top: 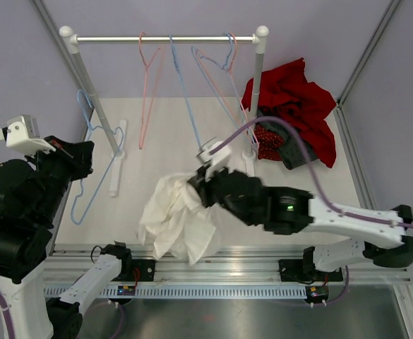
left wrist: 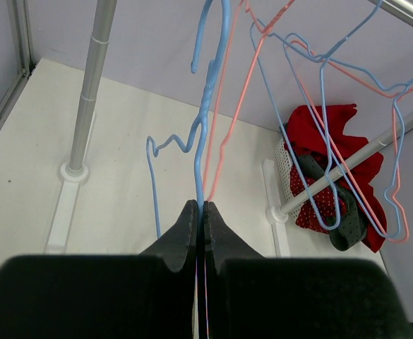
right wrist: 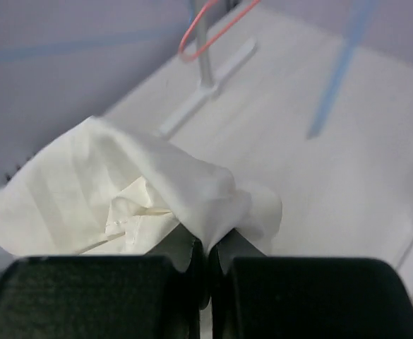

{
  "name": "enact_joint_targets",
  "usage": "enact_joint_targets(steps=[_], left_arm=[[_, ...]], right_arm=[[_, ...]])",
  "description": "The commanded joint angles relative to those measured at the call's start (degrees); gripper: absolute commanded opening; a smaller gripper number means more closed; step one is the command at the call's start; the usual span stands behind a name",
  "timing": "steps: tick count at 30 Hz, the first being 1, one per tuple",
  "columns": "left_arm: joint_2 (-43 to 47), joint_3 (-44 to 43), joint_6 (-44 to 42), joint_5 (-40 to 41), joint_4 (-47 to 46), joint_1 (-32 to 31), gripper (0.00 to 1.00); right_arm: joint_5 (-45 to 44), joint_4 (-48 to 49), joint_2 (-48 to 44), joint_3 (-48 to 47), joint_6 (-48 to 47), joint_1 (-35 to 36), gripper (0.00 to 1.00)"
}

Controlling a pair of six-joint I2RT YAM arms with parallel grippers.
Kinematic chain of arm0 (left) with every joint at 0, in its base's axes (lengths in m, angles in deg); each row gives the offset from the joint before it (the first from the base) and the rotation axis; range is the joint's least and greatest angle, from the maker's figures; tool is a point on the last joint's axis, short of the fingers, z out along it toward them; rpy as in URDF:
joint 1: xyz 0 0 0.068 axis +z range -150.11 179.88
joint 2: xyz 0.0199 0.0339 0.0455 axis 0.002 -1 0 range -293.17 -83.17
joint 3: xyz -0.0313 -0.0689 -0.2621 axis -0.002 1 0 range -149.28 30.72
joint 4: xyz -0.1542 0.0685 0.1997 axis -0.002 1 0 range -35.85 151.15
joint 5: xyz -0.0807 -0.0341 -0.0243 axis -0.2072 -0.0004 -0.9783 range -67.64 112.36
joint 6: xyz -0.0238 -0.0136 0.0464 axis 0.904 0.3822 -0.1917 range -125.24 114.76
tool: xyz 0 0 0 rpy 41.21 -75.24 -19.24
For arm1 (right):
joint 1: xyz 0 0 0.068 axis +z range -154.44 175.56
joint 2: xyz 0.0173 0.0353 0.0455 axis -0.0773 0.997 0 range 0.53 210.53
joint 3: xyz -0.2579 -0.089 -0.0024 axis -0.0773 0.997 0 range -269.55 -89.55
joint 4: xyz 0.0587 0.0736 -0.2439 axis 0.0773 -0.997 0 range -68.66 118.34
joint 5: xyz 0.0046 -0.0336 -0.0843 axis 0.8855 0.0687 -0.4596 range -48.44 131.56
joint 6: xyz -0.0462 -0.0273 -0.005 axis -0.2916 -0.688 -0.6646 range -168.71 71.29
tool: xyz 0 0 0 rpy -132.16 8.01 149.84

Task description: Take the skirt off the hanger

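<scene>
While the left gripper (left wrist: 201, 212) is clamped shut on the wire of a blue hanger (left wrist: 206, 120) at the left side of the table (top: 164, 134), the white skirt (top: 172, 219) is bunched near the table's near edge, about centre, well apart from that hanger. Just right of it, the right gripper (right wrist: 207, 248) pinches a fold of the skirt, fingers closed on the cloth. A rail (top: 164, 39) spans the far side, and a red garment pile (top: 294, 106) sits far right.

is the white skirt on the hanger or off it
Off. The white skirt is bunched in the shut right end effector, while the blue hanger clamped in the left end effector is bare wire.
</scene>
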Motion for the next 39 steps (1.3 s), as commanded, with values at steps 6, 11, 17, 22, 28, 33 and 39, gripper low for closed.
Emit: enact_joint_targets(steps=[6,11,17,22,28,33,39], left_arm=[[-2.2,-0.1,0.2,-1.9,-7.5,-0.1,0.0],[-3.3,-0.8,-1.3,-1.8,-6.8,-0.1,0.0],[-5.6,-2.3,-3.9,-0.8,-6.7,-0.1,0.0],[-7.4,-4.2,-5.4,-0.4,-7.2,-0.1,0.0],[-13.4,-9.6,-8.6,1.1,-7.7,-0.1,0.0],[-17.7,-12.4,-9.8,1.3,-11.9,-0.1,0.0],[-27.4,-22.6,-10.9,1.1,-14.6,-0.1,0.0]], right_arm=[[-23.1,-0.9,-8.5,-15.6,-24.2,-10.5,0.0],[-15.5,2.2,-6.4,-24.7,-32.9,-20.5,0.0],[-5.4,-1.4,5.2,-43.2,-36.6,-36.4,0.0],[6.1,-3.5,19.1,-57.4,-28.7,-56.3,0.0],[12.8,0.8,30.6,-59.0,-16.9,-70.2,0.0],[15.4,8.1,34.9,-52.1,-15.0,-71.2,0.0],[21.2,3.4,46.2,-58.0,-9.8,-73.3,0.0]])
